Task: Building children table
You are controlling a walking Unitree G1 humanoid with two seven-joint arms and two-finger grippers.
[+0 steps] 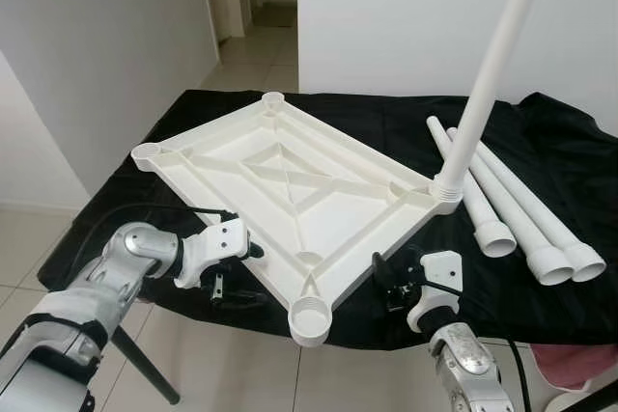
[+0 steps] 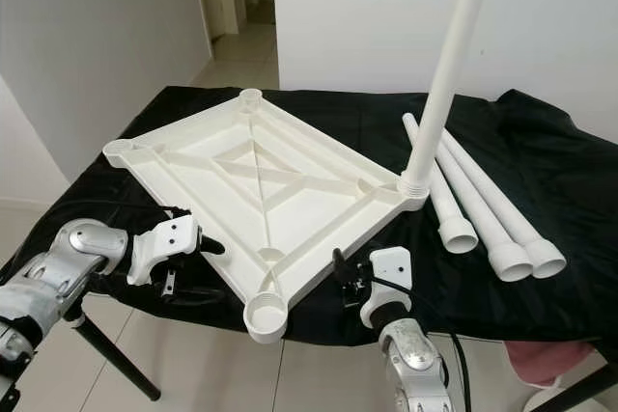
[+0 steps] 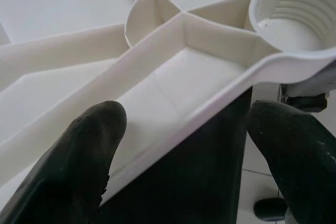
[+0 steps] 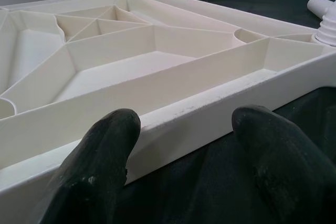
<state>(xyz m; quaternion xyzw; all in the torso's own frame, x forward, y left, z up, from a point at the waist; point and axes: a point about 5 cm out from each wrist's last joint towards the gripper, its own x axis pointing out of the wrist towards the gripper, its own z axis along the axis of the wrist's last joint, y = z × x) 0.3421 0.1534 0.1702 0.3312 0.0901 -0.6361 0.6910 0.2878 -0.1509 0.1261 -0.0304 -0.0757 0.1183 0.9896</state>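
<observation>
A white plastic tabletop (image 1: 290, 180) lies upside down on a black cloth. One white leg (image 1: 488, 74) stands upright, screwed into its right corner socket. The front corner socket (image 1: 311, 320) is empty, its threads visible in the left wrist view (image 3: 294, 14). My left gripper (image 1: 230, 267) is open at the tabletop's front-left rim, which passes between its fingers (image 3: 79, 166). My right gripper (image 1: 391, 282) is open at the front-right rim (image 4: 199, 114), one finger (image 4: 100, 166) on either side of that edge.
Three loose white legs (image 1: 521, 209) lie side by side on the black cloth (image 1: 386, 118) to the right. The tabletop's front corner overhangs the cloth's near edge. A dark stand leg (image 1: 145, 369) slants to the tiled floor. A hallway (image 1: 256, 7) opens behind.
</observation>
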